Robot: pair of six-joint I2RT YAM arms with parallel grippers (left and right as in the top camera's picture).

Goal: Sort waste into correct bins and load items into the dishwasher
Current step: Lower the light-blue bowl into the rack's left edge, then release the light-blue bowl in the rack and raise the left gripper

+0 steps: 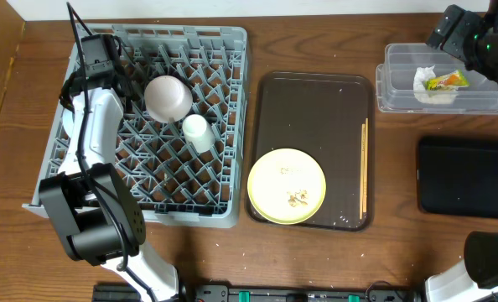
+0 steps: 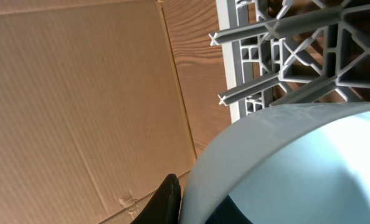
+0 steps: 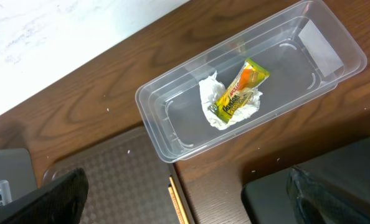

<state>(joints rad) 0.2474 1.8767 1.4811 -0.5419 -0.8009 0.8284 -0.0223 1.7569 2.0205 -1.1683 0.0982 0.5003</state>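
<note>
Hugging dish rack (image 2: 230, 56) rim, light blue bowl (image 2: 297, 168) between left fingers (image 2: 167, 200).

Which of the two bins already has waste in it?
The clear plastic tub, holding the crumpled tissue and wrapper; the flat black tray beside it shows nothing on it.

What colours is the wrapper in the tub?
Yellow, green and orange; the wrapper shows best in the right wrist view.
</note>
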